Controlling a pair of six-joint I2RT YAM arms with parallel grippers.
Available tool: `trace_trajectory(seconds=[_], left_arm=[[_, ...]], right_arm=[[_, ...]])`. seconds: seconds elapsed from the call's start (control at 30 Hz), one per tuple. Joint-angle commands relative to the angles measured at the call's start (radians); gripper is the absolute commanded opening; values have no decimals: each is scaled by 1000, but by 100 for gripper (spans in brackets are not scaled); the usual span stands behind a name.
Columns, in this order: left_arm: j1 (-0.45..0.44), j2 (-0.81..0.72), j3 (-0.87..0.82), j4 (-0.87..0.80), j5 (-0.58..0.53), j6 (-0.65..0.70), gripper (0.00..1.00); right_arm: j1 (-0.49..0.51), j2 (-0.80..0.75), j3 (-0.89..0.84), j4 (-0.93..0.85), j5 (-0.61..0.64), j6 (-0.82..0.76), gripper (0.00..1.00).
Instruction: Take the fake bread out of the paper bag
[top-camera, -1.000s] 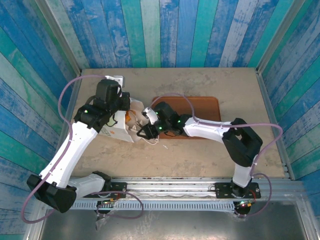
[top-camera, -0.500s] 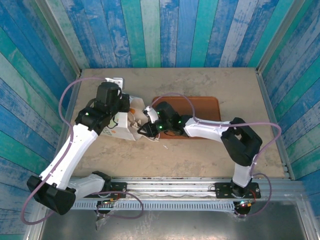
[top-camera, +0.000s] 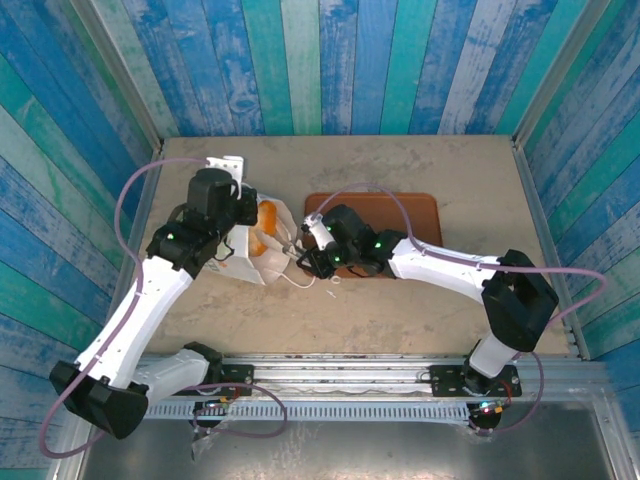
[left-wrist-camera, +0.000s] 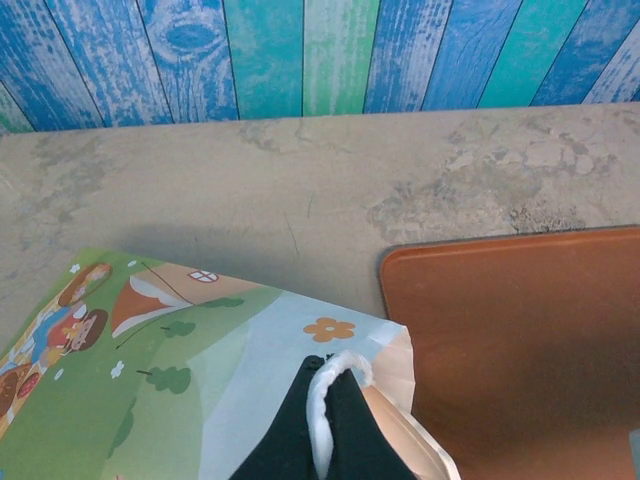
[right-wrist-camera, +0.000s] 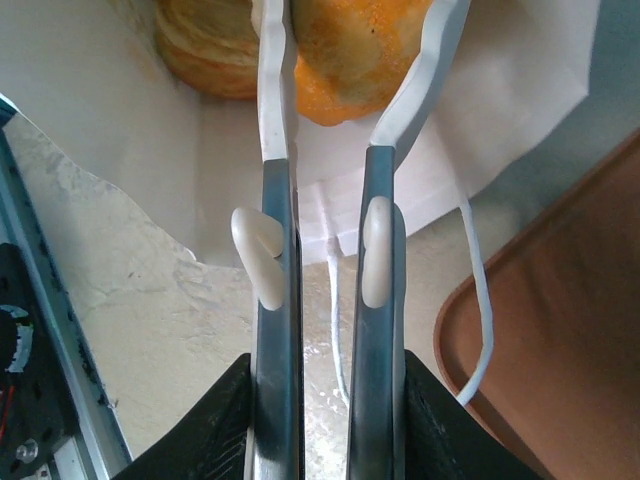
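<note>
While my left end effector (left-wrist-camera: 322, 378) stays out of it and simply pinches the white cord handle of the paper bag (left-wrist-camera: 180, 370) on the counter (left-wrist-camera: 300, 190), my right end effector (right-wrist-camera: 355, 30) is clamped on an orange piece of fake bread (right-wrist-camera: 345, 70) inside the bag's mouth. A browner ridged loaf (right-wrist-camera: 205, 50) lies beside it, and the brown tray (left-wrist-camera: 520, 340) sits near.

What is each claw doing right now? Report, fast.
Left claw: closed, pinching the white cord handle of the paper bag.
Right claw: closed on an orange piece of fake bread in the bag's mouth.

Bright, even light; soft, faint shadows.
</note>
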Motion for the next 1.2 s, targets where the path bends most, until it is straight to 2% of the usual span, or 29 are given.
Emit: trace_trajectory(seconds=[0.0, 0.17, 0.2, 0.4, 0.53, 0.6, 0.73, 0.87, 1.17], left_arm=[[3, -42, -7, 65, 13, 27, 0], [5, -59, -25, 89, 88, 37, 0], [4, -63, -31, 96, 105, 38, 0], [4, -70, -46, 101, 134, 36, 0], [4, -77, -52, 105, 142, 34, 0], [4, -80, -57, 109, 142, 34, 0], [4, -78, -67, 121, 135, 34, 0], [5, -67, -72, 131, 111, 35, 0], [47, -23, -40, 160, 146, 14, 0]], right_arm=[[6, -37, 3, 18, 42, 17, 31], [8, 64, 103, -76, 28, 47, 37], [9, 86, 126, -89, 23, 55, 40], [12, 139, 133, 13, -29, 145, 54], [11, 174, 155, 4, -10, 173, 57], [11, 183, 161, 20, -29, 178, 56], [12, 175, 150, 74, -80, 184, 40], [12, 108, 116, 78, -86, 162, 32], [9, -83, -10, 60, -112, 145, 30]])
